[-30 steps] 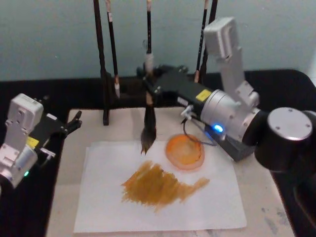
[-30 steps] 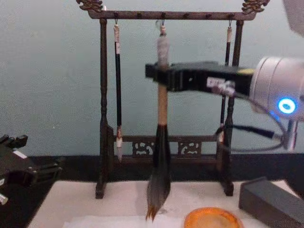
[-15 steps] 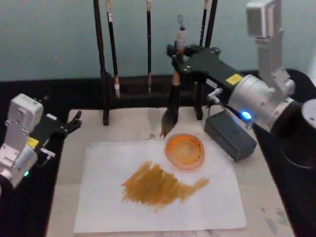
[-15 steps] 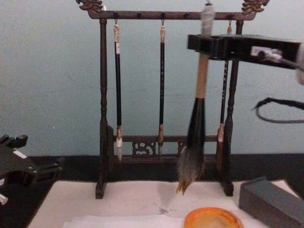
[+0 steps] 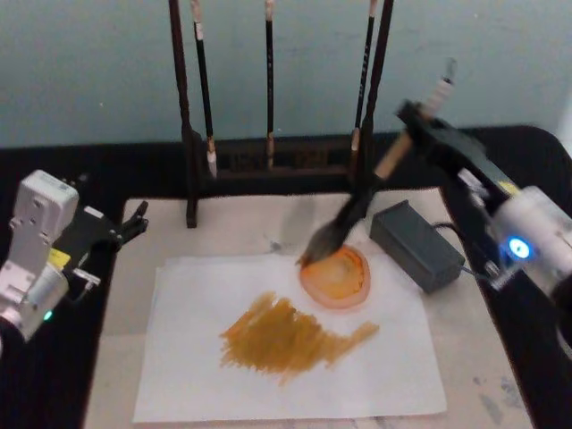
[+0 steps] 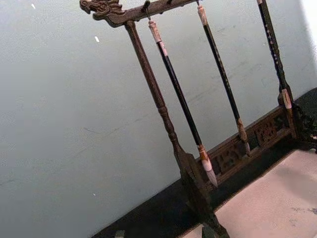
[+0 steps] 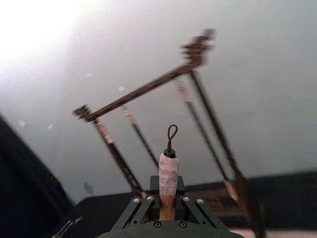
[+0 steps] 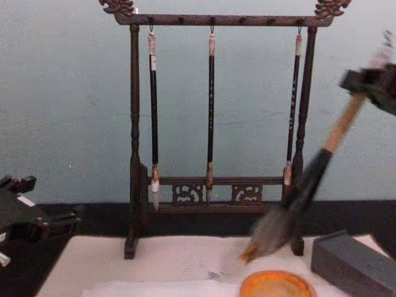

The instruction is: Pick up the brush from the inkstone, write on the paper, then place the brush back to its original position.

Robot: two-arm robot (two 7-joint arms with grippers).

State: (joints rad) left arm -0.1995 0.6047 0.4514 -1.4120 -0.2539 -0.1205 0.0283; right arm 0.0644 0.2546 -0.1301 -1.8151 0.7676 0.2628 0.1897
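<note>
right gripper [image 5: 416, 123] of mine clamps the brush [image 5: 368, 189] high on its tan handle, tilted. the beige mat [image 5: 125, 295] carries the paper [image 5: 188, 357], brown strokes across it. the orange dish [image 5: 338, 284] sits at the paper's far edge, bristles just over its back rim. my left gripper [image 5: 134, 221] hangs beside the mat's left edge.

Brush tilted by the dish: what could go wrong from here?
1. The brush, shut in the right gripper, slants close by the rack's right post; a swing might knock it.
2. Its orange-tipped bristles hang at the orange dish rim; a drip could spot the paper.
The left gripper idles at left.
</note>
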